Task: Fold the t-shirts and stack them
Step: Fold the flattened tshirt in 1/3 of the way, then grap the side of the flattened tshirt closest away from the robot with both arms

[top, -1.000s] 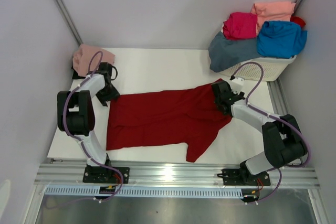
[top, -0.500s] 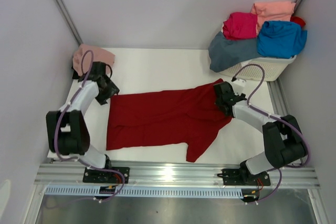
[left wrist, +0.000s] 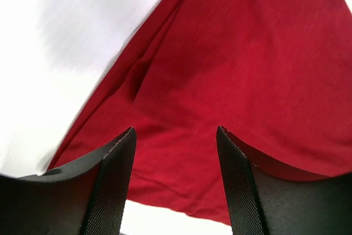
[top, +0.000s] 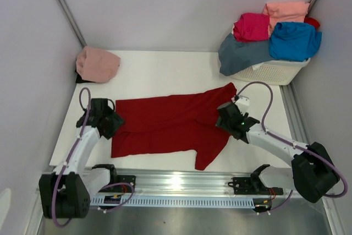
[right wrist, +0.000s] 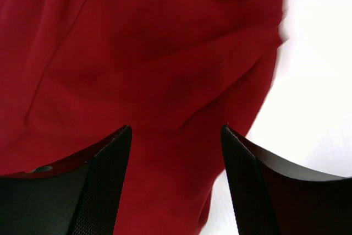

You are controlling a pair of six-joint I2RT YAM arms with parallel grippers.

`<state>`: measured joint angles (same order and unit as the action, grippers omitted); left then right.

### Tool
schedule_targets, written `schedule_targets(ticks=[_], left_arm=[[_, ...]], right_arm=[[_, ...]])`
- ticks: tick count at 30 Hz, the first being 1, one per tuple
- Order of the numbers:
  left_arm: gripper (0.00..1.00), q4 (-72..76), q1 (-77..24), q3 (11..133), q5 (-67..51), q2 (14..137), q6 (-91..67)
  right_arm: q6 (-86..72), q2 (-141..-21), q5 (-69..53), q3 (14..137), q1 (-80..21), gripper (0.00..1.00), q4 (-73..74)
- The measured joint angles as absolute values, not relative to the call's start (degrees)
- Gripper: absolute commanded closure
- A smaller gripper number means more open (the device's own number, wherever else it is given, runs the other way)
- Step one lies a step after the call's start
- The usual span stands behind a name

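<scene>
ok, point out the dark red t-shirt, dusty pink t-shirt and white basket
dark red t-shirt (top: 170, 122): top external view, middle of its body
dusty pink t-shirt (top: 98, 63): top external view, centre of the bundle
white basket (top: 272, 72): top external view, front wall

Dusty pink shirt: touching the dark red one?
Apart. The top view shows a strip of white table between the dusty pink shirt and the dark red shirt.

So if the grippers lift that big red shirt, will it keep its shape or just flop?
Probably flop: the dark red t-shirt lies flat with soft wrinkles, so it would likely sag between held points. It looks thin and light; pushing would likely bunch it rather than slide it whole. It seems unlikely to roll or break.
</scene>
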<state>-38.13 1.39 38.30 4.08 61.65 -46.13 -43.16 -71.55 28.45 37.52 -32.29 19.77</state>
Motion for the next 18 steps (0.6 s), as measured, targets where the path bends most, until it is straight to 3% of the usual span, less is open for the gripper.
schedule_targets(ticks=[6, 18], left_arm=[[0.39, -42.54, 1.19, 34.15, 4.60, 51.94, -48.75], [0.42, -50.41, -6.57, 31.73, 8.27, 48.80, -56.60]], right_arm=[[-45.58, -68.51, 27.66, 35.29, -38.74, 0.31, 23.09], [-50.83, -61.89, 26.44, 32.03, -46.81, 0.31, 29.78]])
